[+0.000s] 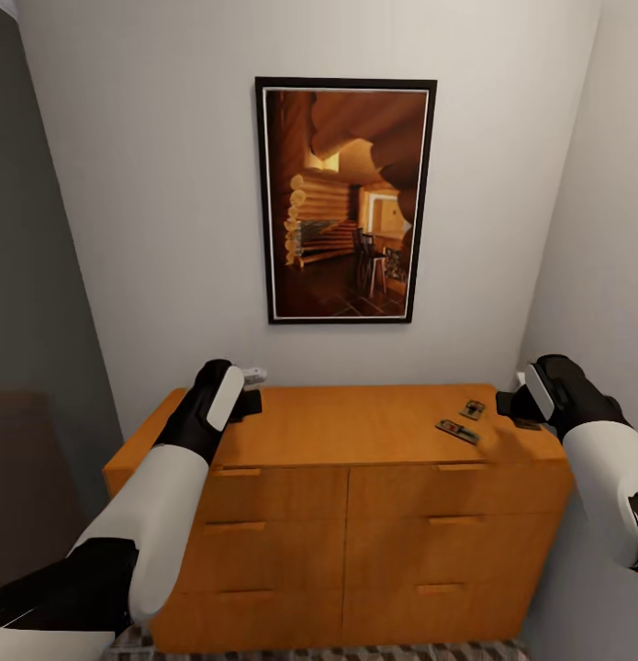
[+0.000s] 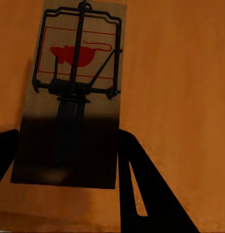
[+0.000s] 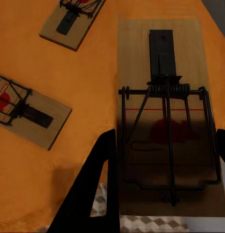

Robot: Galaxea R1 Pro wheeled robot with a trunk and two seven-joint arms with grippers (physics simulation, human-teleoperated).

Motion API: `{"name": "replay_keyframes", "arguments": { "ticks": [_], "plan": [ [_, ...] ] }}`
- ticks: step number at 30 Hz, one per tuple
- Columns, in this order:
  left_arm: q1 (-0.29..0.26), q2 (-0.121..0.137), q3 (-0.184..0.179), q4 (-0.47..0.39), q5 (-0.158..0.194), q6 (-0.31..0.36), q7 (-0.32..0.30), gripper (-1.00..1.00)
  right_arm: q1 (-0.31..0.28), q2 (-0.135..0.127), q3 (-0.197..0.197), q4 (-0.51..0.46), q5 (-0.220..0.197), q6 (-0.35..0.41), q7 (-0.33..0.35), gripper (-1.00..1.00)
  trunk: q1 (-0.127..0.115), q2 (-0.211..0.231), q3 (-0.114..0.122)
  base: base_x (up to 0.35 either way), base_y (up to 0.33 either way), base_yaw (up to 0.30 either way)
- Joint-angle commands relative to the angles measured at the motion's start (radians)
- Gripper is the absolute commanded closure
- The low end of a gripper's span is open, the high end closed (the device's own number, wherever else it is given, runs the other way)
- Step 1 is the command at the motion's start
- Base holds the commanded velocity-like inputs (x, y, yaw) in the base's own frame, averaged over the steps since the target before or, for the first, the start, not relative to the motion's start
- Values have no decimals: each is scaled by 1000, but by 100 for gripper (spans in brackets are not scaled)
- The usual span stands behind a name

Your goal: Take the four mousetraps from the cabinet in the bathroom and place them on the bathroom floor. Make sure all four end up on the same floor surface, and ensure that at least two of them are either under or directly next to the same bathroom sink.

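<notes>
The orange-brown cabinet stands against the wall, drawers closed. Two mousetraps lie flat on its top near the right end; they also appear in the right wrist view. My right gripper is shut on a third mousetrap, held past the cabinet's right front corner with the bathroom floor below. Over the top's left front, my left gripper is shut on another mousetrap, just above the wood.
A framed picture hangs on the wall above the cabinet. Walls close in on both sides, the right one near my right arm. A small white fitting sits on the left gripper. A strip of patterned tiles shows at the cabinet's foot.
</notes>
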Motion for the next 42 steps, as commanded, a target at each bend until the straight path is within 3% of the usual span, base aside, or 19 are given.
{"name": "replay_keyframes", "arguments": {
  "ticks": [1, 14, 19, 22, 27, 35, 42],
  "plan": [
    [-1, -1, 3, 2, 8, 3, 8, 100, -1, 0, -2, -1, -6, 3, -5, 100, -1, -1, -1, -348, 0, 0],
    [-1, -1, 3, 19, 8, 2, 8, 100, -1, 7, -1, -3, -7, 3, -5, 100, -1, -1, -1, -348, 0, 0],
    [-1, -1, 3, 21, 9, 2, 7, 100, -1, 66, 1, -12, -5, 3, -5, 100, -1, -1, -1, -347, 0, 0],
    [-1, -1, 3, 26, 8, 2, 6, 100, -1, 131, 10, -13, -4, 3, -8, 100, -1, -1, -1, -347, 0, 0],
    [-1, -1, 2, 63, 8, 1, 4, 100, 28, 189, 25, -6, -1, -21, -13, 100, -1, -1, -1, -347, 0, 0],
    [-1, -1, 1, 193, 3, -9, -5, 100, 108, 207, 40, -6, 7, -116, -10, 100, -1, -1, -1, -347, 0, 0],
    [-1, -1, 1, 316, 6, -130, -7, 100, 157, 208, 42, -1, 7, -139, -10, 100, -1, -1, -1, -347, 0, 0]
  ]
}}
